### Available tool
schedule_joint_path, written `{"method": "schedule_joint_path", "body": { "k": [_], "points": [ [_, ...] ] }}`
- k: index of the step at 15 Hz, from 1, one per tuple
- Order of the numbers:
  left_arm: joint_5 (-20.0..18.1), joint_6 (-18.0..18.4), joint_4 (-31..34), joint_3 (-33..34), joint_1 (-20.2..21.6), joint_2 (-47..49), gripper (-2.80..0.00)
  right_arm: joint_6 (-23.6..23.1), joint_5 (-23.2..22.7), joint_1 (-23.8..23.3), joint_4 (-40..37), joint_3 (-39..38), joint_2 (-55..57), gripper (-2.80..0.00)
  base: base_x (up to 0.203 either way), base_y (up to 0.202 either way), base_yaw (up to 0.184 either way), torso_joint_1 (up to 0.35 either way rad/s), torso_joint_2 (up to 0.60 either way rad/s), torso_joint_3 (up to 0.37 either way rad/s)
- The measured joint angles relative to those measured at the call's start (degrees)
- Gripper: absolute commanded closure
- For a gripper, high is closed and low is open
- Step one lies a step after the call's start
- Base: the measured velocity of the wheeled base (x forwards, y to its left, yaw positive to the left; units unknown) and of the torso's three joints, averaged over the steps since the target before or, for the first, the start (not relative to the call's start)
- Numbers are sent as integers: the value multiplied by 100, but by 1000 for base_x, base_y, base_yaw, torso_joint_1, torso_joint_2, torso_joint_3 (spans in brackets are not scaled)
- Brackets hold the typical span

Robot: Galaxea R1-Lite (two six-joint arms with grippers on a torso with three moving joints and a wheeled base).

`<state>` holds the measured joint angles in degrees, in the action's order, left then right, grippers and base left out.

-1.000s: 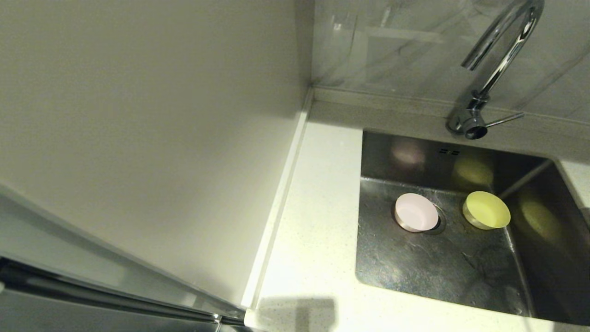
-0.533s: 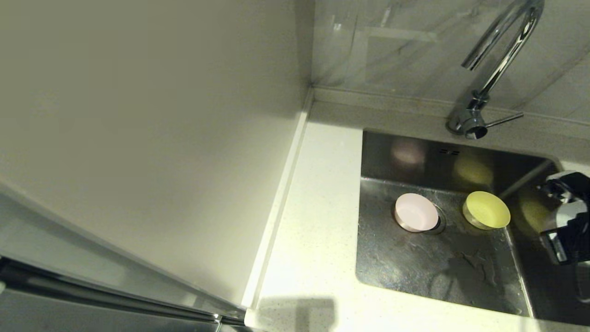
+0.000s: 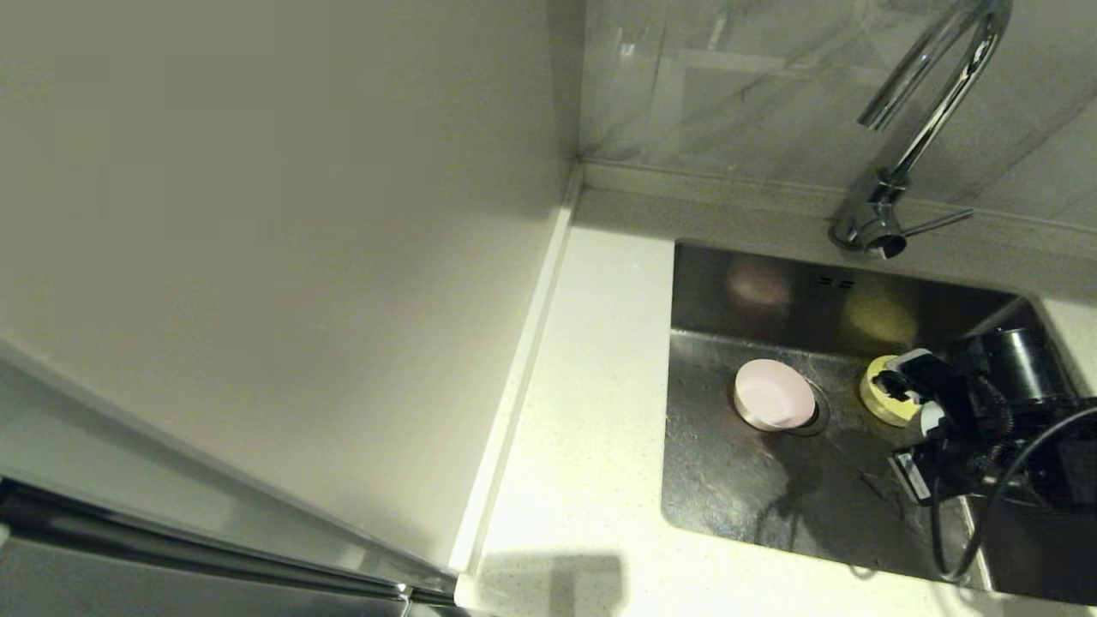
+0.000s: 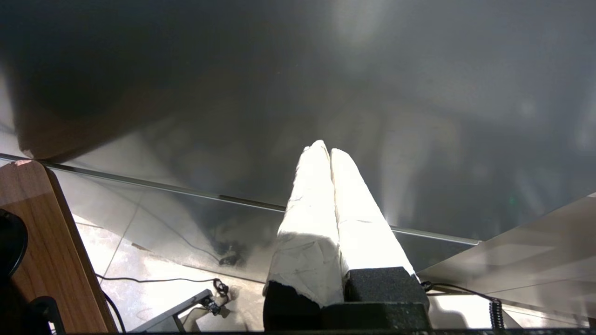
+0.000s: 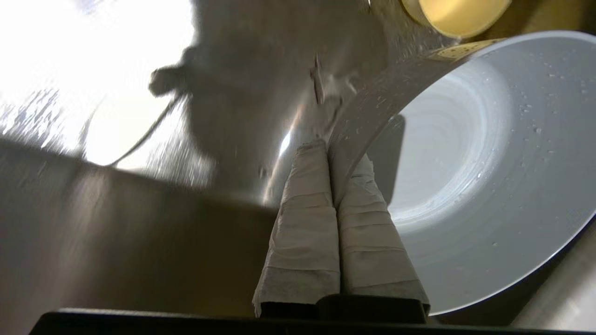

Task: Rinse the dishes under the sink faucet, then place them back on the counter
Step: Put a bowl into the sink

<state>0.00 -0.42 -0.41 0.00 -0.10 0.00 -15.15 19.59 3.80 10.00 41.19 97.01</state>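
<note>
My right gripper (image 5: 333, 151) is shut on the rim of a grey-blue bowl (image 5: 475, 163), one finger inside and one outside; the bowl is wet and tilted. In the head view the right arm (image 3: 1028, 454) holds this bowl (image 3: 1016, 364) low over the right part of the sink (image 3: 754, 488). It partly hides the yellow bowl (image 3: 878, 398), which shows just beyond the fingertips (image 5: 458, 14). A pale pink bowl (image 3: 774, 394) sits over the drain. The faucet (image 3: 930, 111) stands behind the sink; no water runs from it. My left gripper (image 4: 326, 149) is shut and empty, parked below the counter (image 3: 591, 411).
An off-white vertical panel (image 3: 257, 257) walls off the left side of the narrow counter strip. The faucet's thin lever (image 3: 938, 223) points right. A tiled wall (image 3: 728, 86) rises behind the sink. The sink floor is wet.
My right arm has come in from the right edge, carrying the grey-blue bowl leftward over the sink until it covers part of the yellow bowl. The pink and yellow bowls have not moved.
</note>
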Motion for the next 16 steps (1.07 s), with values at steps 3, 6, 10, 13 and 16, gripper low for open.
{"method": "schedule_joint_path", "body": {
  "k": [3,6,10,13,16],
  "points": [
    [0,2,0,0,0,0,0,-2,210,-6,707,92,804,0,0,0,0,0,0,0],
    [0,0,-3,0,0,0,0,-6,270,-117,802,346,1472,0,0,0,0,0,0,0],
    [0,0,0,0,0,0,0,-13,275,-218,805,895,2198,0,0,0,0,0,0,0],
    [0,0,1,0,0,0,0,-13,273,-315,808,1387,2665,0,0,0,0,0,0,0],
    [0,0,1,0,0,0,0,-11,268,-521,816,1783,3079,0,0,0,0,0,0,0]
  ]
}}
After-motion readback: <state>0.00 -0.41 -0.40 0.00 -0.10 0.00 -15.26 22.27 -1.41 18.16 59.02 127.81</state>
